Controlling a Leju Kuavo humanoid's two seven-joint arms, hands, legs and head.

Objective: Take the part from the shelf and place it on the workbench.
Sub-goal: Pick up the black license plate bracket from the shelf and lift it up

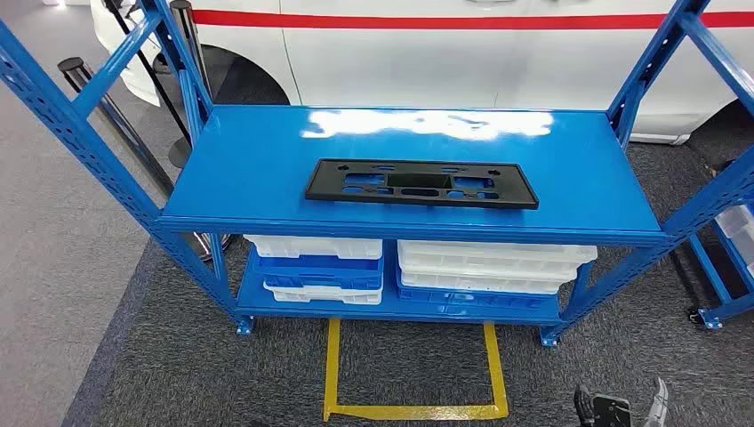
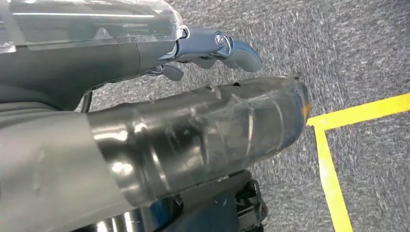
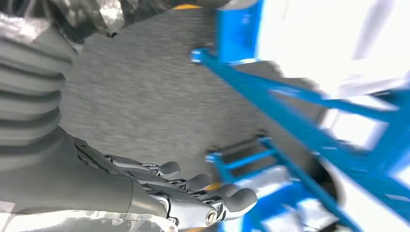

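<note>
The part (image 1: pixel 421 183) is a long, flat black plastic panel with several cut-outs. It lies flat near the middle of the blue shelf's top board (image 1: pixel 249 169), straight ahead in the head view. My right hand (image 1: pixel 621 409) just shows at the bottom edge of that view, low and well short of the shelf. In the right wrist view my right hand (image 3: pixel 193 193) has its fingers apart and holds nothing, above grey carpet beside the blue frame. My left hand (image 2: pixel 217 48) hangs over the carpet with fingers stretched out and nothing in it.
White and blue trays (image 1: pixel 405 267) are stacked on the lower shelf. Blue uprights (image 1: pixel 71 116) flank the top board on both sides. A yellow taped rectangle (image 1: pixel 413 411) marks the floor in front. A white vehicle with a red stripe (image 1: pixel 445 44) stands behind the shelf.
</note>
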